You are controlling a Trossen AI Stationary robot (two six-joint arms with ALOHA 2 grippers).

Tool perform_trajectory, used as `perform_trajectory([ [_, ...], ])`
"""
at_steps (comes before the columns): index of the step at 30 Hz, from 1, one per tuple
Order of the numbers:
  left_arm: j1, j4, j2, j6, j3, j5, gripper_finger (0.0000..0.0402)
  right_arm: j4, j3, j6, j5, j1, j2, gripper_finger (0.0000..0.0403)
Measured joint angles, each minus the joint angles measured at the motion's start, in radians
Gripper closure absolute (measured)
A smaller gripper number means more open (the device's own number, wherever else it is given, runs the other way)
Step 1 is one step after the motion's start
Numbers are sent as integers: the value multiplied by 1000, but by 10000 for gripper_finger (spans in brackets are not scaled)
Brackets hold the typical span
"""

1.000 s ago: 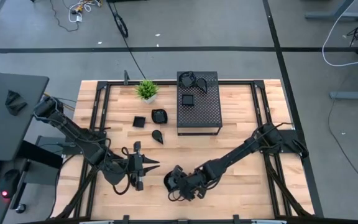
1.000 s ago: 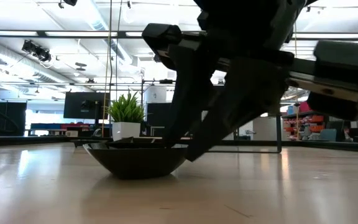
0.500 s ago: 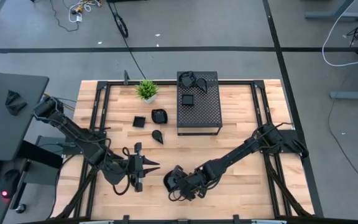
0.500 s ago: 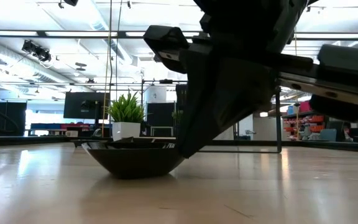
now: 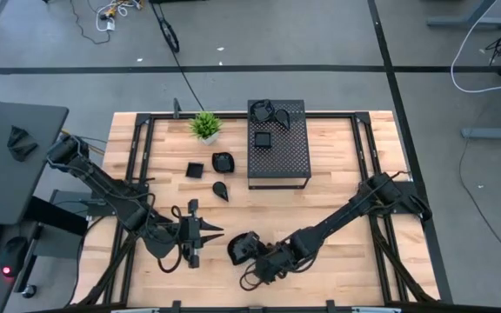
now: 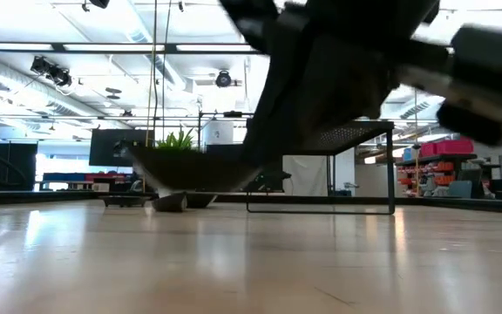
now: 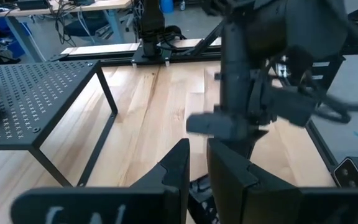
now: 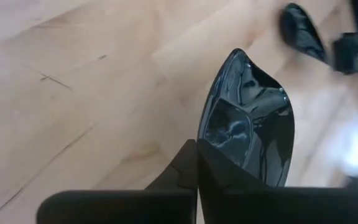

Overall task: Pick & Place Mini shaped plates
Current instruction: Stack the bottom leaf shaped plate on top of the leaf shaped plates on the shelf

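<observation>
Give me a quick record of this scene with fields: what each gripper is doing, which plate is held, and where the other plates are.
right gripper: jaws shut on the rim of a wide rounded plate, lifted off the table
left gripper: idle beside it, holds nothing
loose plates: three on the wood near the potted plant
perforated box: plates on top

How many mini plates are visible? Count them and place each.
7. One plate in the right gripper, clear of the table; three on the table left of the perforated box; three on top of it, where more may be hidden.
</observation>
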Motion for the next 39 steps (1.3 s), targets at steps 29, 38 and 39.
perform_trajectory([
  [29, 11, -3, 0, 42, 0, 0, 342, -398, 1, -219, 87, -697, -500, 403],
  [38, 27, -2, 0, 76, 0, -6, 342, -216, 0, -512, -274, -968, -469, 403],
  [39, 32, -2, 0, 72, 0, -6, 342, -206, 0, -521, -297, -985, -465, 403],
])
